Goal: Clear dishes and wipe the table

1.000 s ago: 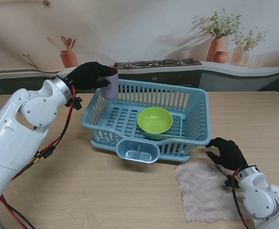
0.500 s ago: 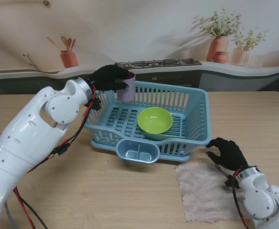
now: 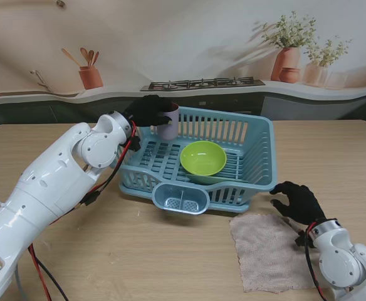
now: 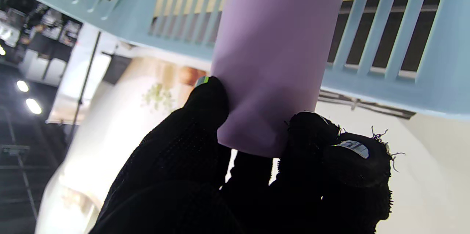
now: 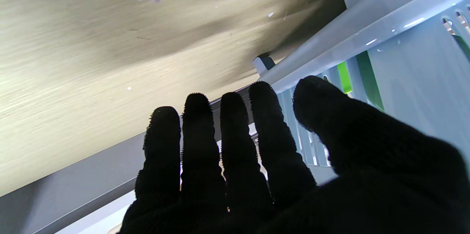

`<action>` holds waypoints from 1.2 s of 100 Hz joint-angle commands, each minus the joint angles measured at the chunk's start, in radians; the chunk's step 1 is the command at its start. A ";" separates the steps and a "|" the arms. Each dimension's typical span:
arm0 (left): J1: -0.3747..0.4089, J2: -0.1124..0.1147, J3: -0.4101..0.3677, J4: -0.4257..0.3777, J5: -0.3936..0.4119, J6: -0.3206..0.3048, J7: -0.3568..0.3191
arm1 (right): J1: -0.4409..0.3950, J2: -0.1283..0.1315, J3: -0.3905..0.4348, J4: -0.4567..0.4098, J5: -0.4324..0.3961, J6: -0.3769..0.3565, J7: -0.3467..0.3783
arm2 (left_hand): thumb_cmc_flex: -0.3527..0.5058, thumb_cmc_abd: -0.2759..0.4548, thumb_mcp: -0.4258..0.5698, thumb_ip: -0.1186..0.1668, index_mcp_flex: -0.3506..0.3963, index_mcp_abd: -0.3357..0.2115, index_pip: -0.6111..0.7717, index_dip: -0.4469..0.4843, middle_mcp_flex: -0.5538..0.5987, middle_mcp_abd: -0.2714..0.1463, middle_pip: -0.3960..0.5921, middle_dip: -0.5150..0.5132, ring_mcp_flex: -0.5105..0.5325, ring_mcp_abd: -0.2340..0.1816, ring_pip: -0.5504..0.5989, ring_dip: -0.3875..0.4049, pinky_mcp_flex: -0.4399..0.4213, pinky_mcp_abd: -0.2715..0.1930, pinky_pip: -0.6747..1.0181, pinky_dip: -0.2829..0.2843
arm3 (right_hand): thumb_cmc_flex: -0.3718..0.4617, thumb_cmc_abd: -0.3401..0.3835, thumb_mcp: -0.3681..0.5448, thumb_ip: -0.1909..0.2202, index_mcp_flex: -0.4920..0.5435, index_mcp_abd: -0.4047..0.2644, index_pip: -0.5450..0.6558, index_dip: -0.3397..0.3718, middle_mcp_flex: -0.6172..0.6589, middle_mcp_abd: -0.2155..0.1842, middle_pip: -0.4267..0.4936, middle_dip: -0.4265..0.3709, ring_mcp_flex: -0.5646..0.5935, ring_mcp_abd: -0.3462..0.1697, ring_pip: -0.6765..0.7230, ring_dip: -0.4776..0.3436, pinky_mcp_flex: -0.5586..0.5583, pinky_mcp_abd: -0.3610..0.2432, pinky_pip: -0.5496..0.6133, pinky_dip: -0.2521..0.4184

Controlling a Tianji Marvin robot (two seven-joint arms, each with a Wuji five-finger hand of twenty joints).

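The left hand [image 3: 148, 110], in a black glove, is gripping a lilac cup [image 3: 167, 122] with its fingers [image 4: 205, 105] wrapped around the cup's side, and it is holding the cup over the far left corner of the blue dish rack [image 3: 258, 182]. In the left wrist view the cup [image 4: 275, 54] is filling the middle of the picture, with the rack's slatted wall [image 4: 371, 39] right behind it. Inside the rack a lime green bowl [image 3: 203, 158] is sitting tilted, near the middle. A small cutlery holder [image 3: 180, 199] is hanging on the rack's near side. To the right, nearer to me, a pinkish cloth [image 3: 267, 251] is lying flat on the wooden table [image 3: 126, 251]. The right hand [image 3: 299, 202] is hovering at the cloth's far right corner, just beside the rack, with its fingers [image 5: 198, 131] spread and holding nothing.
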 commanded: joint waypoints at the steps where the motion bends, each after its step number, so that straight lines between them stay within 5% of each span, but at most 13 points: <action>1: -0.010 -0.012 0.010 0.009 -0.005 0.011 -0.006 | -0.005 -0.002 -0.003 0.001 0.000 0.001 0.013 | 0.076 0.027 0.168 0.018 0.000 -0.119 0.179 0.042 0.073 0.086 0.115 0.056 0.029 0.008 0.016 0.009 0.030 -0.045 0.056 -0.016 | -0.020 -0.025 0.021 0.038 0.023 0.002 -0.006 0.004 0.002 -0.005 -0.015 -0.011 -0.023 -0.013 -0.012 -0.007 -0.008 -0.009 -0.010 0.008; 52: -0.053 -0.046 0.090 0.127 -0.019 0.012 0.071 | -0.007 -0.002 -0.004 0.001 -0.001 0.007 0.014 | 0.068 0.013 0.174 0.017 0.004 -0.129 0.173 0.018 0.076 0.077 0.104 0.045 0.026 0.002 -0.011 -0.005 0.020 -0.051 0.042 -0.039 | -0.020 -0.026 0.022 0.038 0.024 0.002 -0.006 0.004 0.003 -0.004 -0.014 -0.011 -0.023 -0.013 -0.012 -0.007 -0.009 -0.011 -0.009 0.009; 120: -0.067 -0.073 0.143 0.215 -0.002 0.010 0.156 | -0.005 -0.002 -0.012 0.003 0.000 0.015 0.013 | 0.055 -0.001 0.180 0.022 0.020 -0.130 0.140 -0.103 0.083 0.052 0.035 -0.042 -0.008 0.003 -0.125 -0.097 -0.028 -0.040 -0.027 -0.155 | -0.019 -0.025 0.021 0.038 0.025 0.002 -0.006 0.004 0.004 -0.003 -0.014 -0.011 -0.023 -0.013 -0.012 -0.007 -0.008 -0.011 -0.009 0.009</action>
